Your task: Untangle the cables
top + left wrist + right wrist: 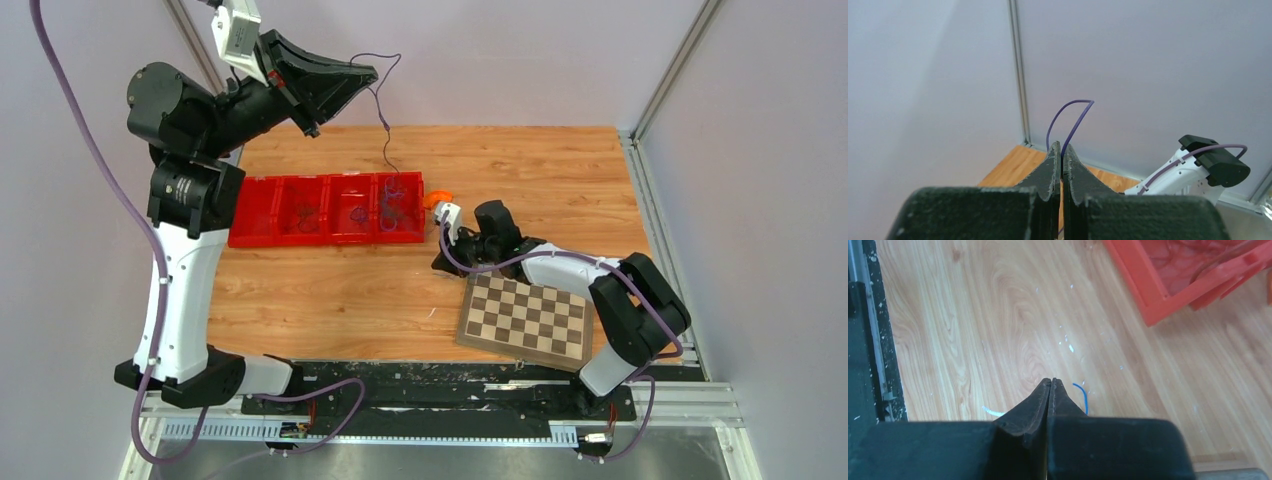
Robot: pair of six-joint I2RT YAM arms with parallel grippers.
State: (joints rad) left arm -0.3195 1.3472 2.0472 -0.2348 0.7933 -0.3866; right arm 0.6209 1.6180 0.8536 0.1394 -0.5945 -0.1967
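While viewed from overhead, shows the left end effector (372, 72) raised high beyond the far side of a wooden desk (330, 300), clamped on one thin violet-blue cable (383, 120). From the left wrist, confirms both jaws pressed together, with a short loop of that strand arching out above the tips. Hangs almost straight down from the grip, long axis running from high and far to low and near, ending in the tangle of cables (396, 205) in the rightmost compartment of a red tray (330, 241).

Places the right end effector (441, 262) low over the desk, just beside the tray's right end, aimed toward the robot's left. Fully closed, with a short blue wire (1082, 397) lying just beside the tips; cannot tell whether pinched or only touching.

Puts the tangle slightly ahead of the right end effector and on its far side, much nearer to it than to the left one. Probably calls next for pinning the tangle with the right while drawing the strand upward with the left. Otherwise risks lifting the whole knot out of the tray.
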